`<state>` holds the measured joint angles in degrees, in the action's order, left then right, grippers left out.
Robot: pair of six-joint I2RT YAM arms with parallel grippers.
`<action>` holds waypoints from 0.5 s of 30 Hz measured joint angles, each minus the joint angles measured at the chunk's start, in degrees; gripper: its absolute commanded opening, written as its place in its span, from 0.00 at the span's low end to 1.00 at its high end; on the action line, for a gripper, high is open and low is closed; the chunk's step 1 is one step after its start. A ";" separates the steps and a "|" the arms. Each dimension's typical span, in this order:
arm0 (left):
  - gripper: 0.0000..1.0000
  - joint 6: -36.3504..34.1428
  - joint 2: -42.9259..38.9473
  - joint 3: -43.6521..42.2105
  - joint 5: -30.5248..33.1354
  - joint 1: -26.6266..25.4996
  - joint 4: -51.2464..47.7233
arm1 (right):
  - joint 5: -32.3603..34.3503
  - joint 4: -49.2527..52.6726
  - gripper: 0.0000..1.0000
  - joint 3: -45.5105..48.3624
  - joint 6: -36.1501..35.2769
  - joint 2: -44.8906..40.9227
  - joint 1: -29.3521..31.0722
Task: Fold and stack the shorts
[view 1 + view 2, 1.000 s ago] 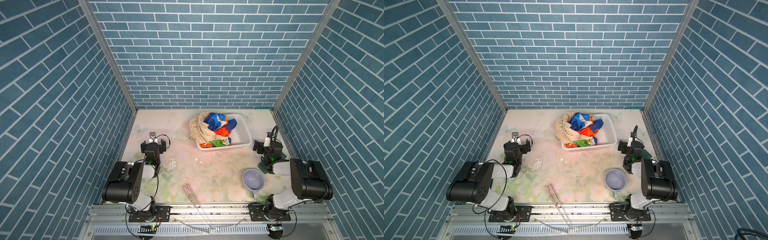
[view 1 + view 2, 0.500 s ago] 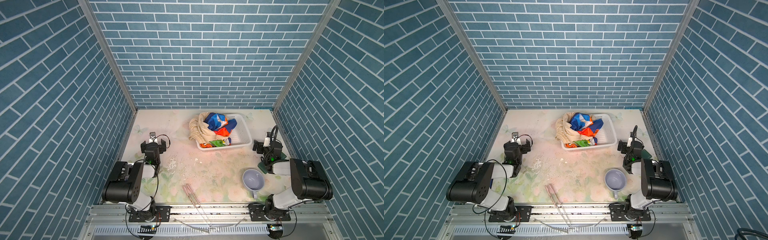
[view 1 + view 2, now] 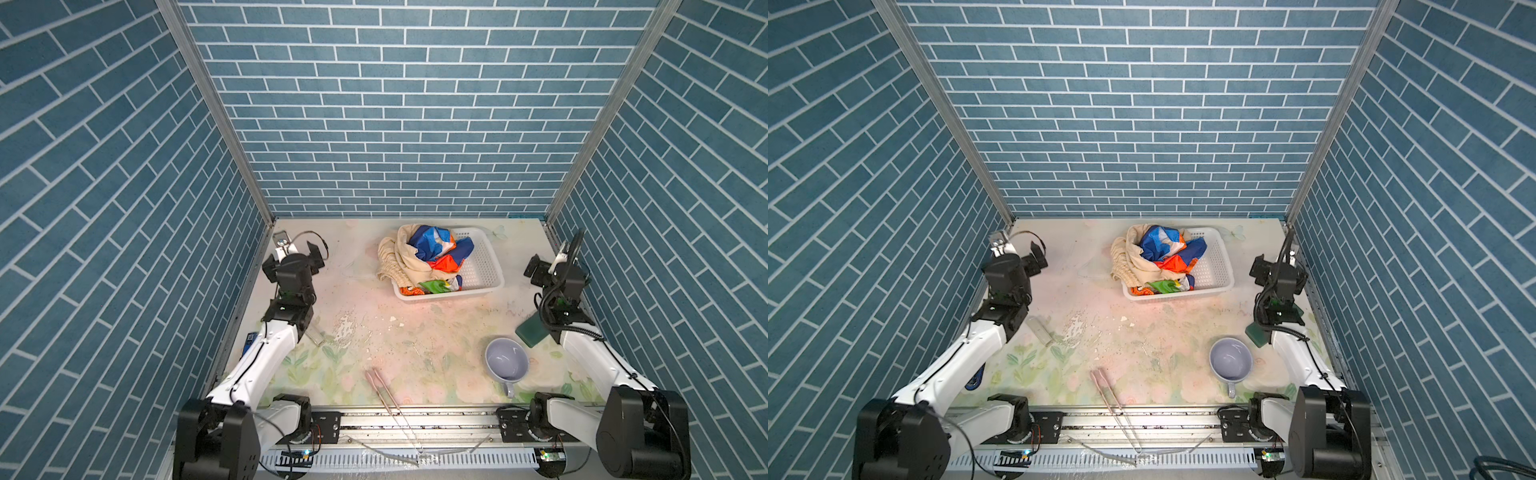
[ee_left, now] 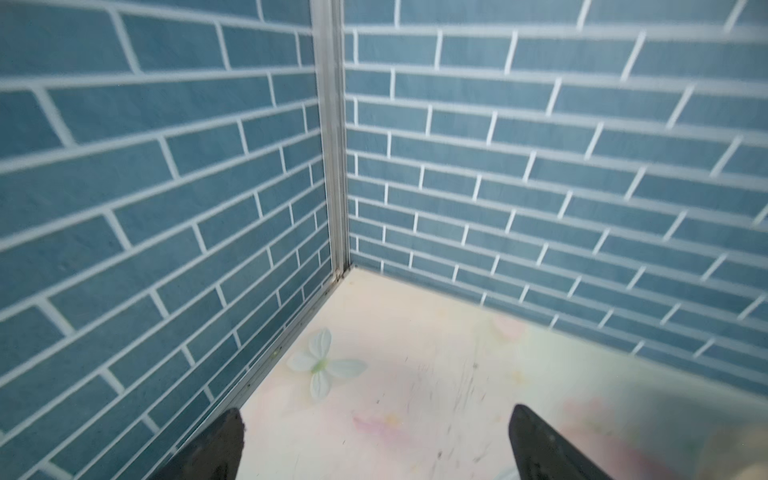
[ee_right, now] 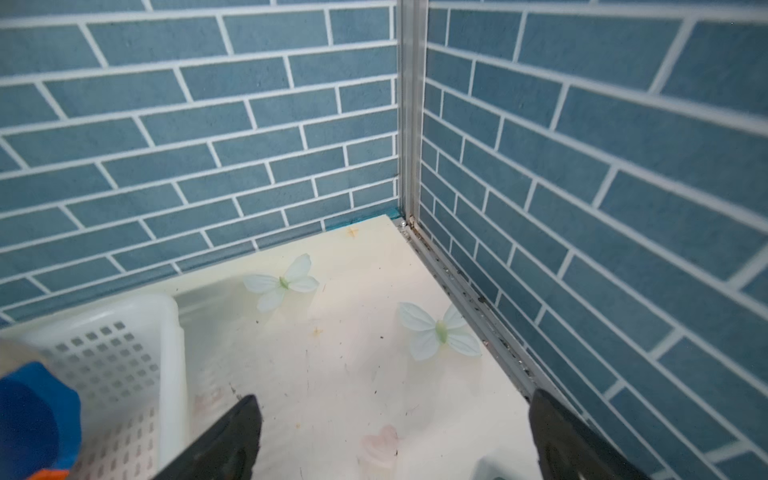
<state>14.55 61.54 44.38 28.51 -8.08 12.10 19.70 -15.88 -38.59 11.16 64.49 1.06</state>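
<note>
both pairs of shorts sit crumpled in the white perforated basket (image 3: 482, 266) toward the back of the bench (image 3: 374, 324), slightly right of centre. the beige shorts (image 3: 399, 259) fill the basket's left end, and their gathered waist spills over the left rim onto the bench. the rainbow-striped shorts (image 3: 436, 249) lie bunched on top of the beige pair, with blue and orange panels uppermost and a green and yellow part near the basket's front wall. neither pair is folded.

the left end effector (image 4: 376, 415) is released, its jaws spread wide over bare bench and facing the back left corner, well apart from the basket. the right end effector (image 5: 395, 399) is also released and holds nothing. it points at the back right corner, with the basket's right end just beside it and a bit of blue cloth at the edge of the right wrist view.

a lavender mug (image 3: 506, 365) stands upright near the front right with its handle toward the front edge. a dark green block (image 3: 528, 332) lies beside the right arm. a pair of pinkish sticks (image 3: 380, 386) rests near the front middle.
</note>
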 measured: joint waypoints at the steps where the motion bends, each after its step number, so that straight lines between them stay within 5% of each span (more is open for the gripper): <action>1: 1.00 3.02 -1.73 2.14 0.39 0.00 -3.19 | 1.68 3.23 0.99 -2.19 0.68 -0.55 0.90; 4: 0.99 9.22 -6.14 4.76 -0.24 0.24 -10.23 | 5.20 12.98 0.99 -6.40 2.14 -2.36 3.91; 8: 0.85 14.29 -7.19 5.05 -7.21 0.37 -15.47 | 3.91 24.96 0.92 -10.54 2.54 -1.40 7.02; 11: 0.77 18.34 -2.45 5.07 -14.47 -0.92 -17.55 | 0.11 31.28 0.81 -12.33 2.56 -0.24 9.16; 15: 0.78 21.14 9.57 5.20 -20.85 -5.90 -20.52 | -6.05 37.92 0.70 -15.30 2.62 1.01 11.50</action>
<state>35.68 71.11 49.58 7.66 -13.98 -8.43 13.65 22.04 -53.89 13.78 65.49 12.56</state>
